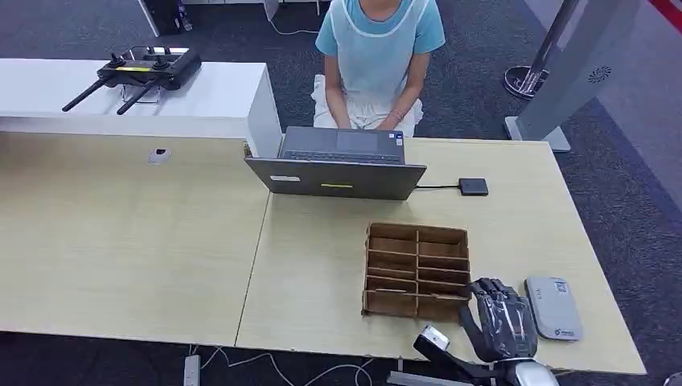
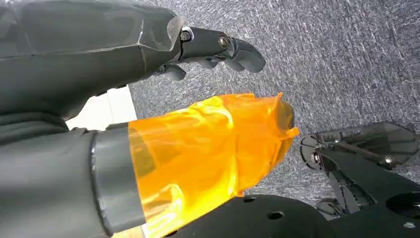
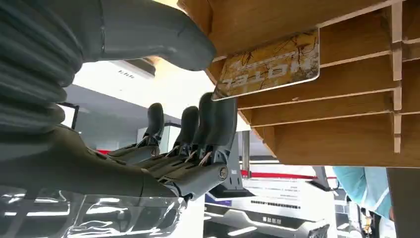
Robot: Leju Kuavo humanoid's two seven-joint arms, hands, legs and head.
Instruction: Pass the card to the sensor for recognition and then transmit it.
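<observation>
A card (image 3: 270,64) with a yellow-gold pattern sticks out of a slot of the brown wooden divider box (image 1: 417,269) (image 3: 346,124). My right hand (image 1: 500,318) (image 3: 193,129) is at the box's near right corner, palm down, fingers bent at the middle joints. In the right wrist view one fingertip (image 3: 218,101) touches the card's near corner and the thumb (image 3: 163,34) stands close on the card's other side, with a small gap. The white sensor (image 1: 553,307) lies flat on the table just right of that hand. My left hand (image 2: 163,99) hangs over grey carpet, fingers apart, holding nothing.
A person in a light blue top sits behind an open laptop (image 1: 338,165) at the table's far side. A small black device (image 1: 473,186) is cabled to the laptop. The light wood table (image 1: 121,241) stretches left. A remote controller (image 1: 145,71) rests on the white counter.
</observation>
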